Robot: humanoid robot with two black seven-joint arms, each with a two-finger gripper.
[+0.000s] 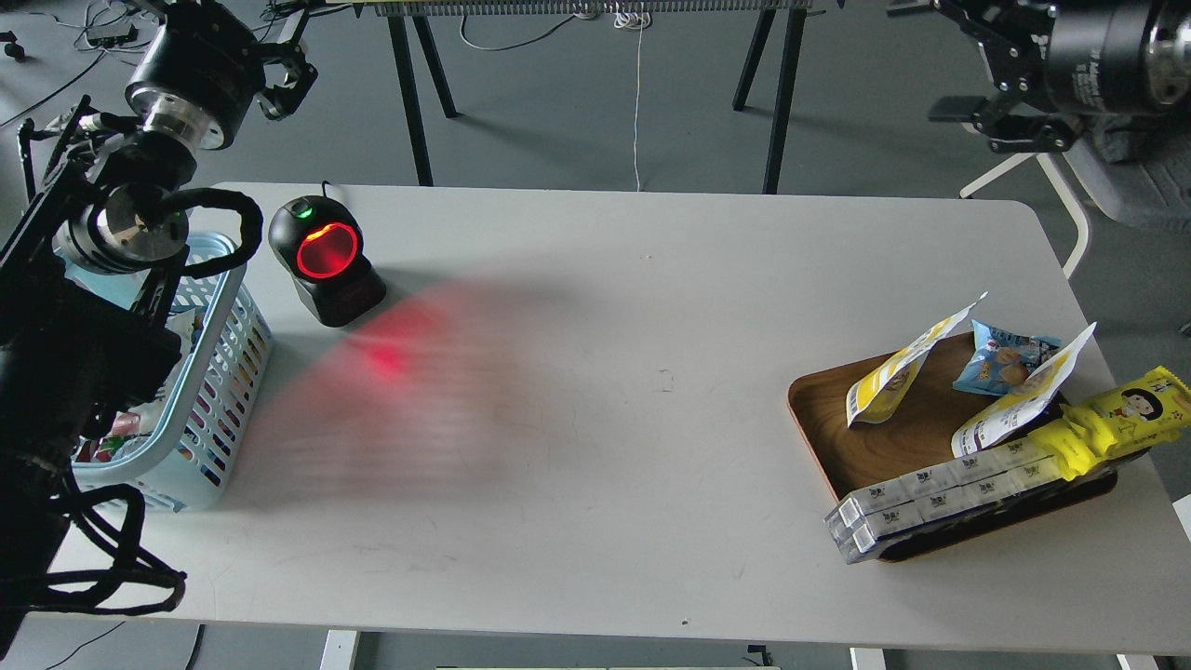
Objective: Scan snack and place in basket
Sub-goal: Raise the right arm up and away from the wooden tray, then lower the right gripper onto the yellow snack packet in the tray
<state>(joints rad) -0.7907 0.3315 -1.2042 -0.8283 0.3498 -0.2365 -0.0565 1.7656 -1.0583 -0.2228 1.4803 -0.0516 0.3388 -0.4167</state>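
Two yellow stand-up snack pouches, one point(886, 380) and another point(1020, 405), lean on the brown wooden tray point(819, 423) at the right, white barcode backs showing. The light-blue slotted basket point(226, 372) stands at the table's left edge, partly hidden by my left arm, with some items inside. My left gripper point(287, 56) is raised past the table's far left corner, above the basket, open and empty. My right gripper point(935, 60) is high at the top right, beyond the table, far above the tray, open and empty.
A black scanner point(326, 261) with a glowing red window stands near the basket and throws red light on the table. The tray also holds a light-blue snack bag point(1003, 358), a long yellow cartoon-face wrapper point(1121, 417) and a row of white boxes point(940, 498).
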